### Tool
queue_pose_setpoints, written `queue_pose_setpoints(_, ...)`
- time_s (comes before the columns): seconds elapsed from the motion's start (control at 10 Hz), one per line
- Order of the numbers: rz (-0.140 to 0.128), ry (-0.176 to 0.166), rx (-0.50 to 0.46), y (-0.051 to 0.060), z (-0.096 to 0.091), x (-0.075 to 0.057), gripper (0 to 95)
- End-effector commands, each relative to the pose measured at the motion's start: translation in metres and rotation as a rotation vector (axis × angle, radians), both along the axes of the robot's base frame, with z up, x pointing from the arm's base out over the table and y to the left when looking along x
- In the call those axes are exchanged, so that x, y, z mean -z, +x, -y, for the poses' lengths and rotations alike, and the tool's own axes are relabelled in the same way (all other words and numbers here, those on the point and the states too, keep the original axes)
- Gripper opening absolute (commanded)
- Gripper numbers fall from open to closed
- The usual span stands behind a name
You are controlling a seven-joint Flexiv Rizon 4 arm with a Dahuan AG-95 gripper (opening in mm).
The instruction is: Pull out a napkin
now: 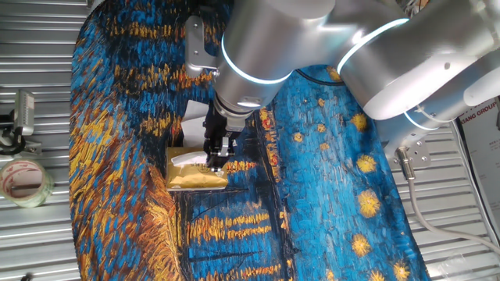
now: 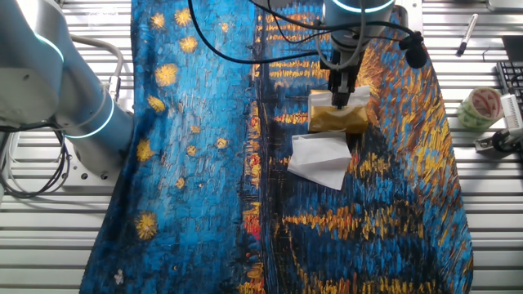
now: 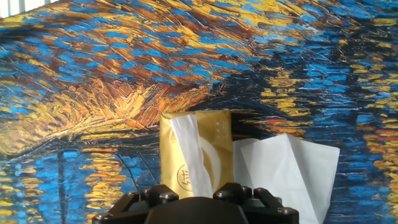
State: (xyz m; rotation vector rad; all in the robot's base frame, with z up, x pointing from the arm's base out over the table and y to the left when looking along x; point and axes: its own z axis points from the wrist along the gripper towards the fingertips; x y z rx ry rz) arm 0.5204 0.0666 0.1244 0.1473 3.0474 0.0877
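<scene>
With the jaws (image 1: 217, 160) well above the gold pack (image 1: 195, 173), their closure unclear, pinch only the napkin (image 3: 189, 155) protruding toward twelve o'clock and lift straight, gently.

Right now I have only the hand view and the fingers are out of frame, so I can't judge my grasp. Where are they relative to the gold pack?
Observer: The fingers are still well above the gold pack and the napkin poking out of it. They are not gripping it.
Operator: Is there anything off to the sides that I'm missing?
Observer: A tape roll lies off the painted cloth on the slatted table, apart from the pack.
</scene>
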Motion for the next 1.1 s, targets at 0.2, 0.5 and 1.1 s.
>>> queue_pose_setpoints(0.2,0.015,-0.018,0.007,0.000,0.001,0.008,57.0)
queue_pose_setpoints(0.5,0.018,-0.018,0.011,0.000,0.001,0.012,57.0)
queue_pose_setpoints(1.1,0.028,-0.010,0.022,0.000,0.000,0.024,38.0)
